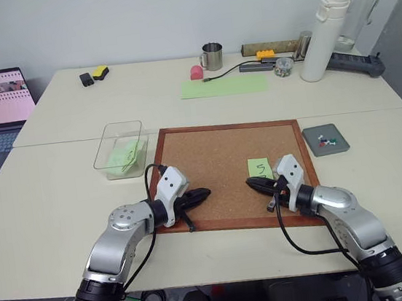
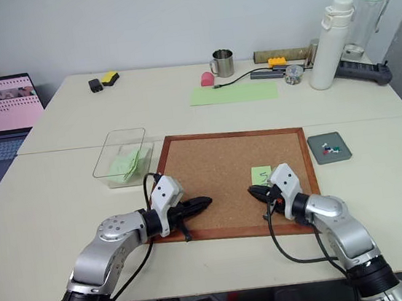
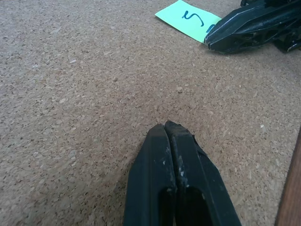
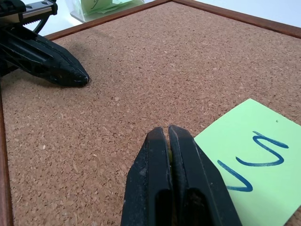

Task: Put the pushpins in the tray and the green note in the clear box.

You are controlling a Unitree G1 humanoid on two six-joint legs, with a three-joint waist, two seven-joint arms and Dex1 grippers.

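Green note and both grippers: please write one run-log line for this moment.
green note: on cork board | left gripper: shut, empty | right gripper: shut beside note | tray: holds pushpins

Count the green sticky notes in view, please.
At least 2: one green note on the corkboard beside the right gripper; one or more, overlapping, inside the clear box.
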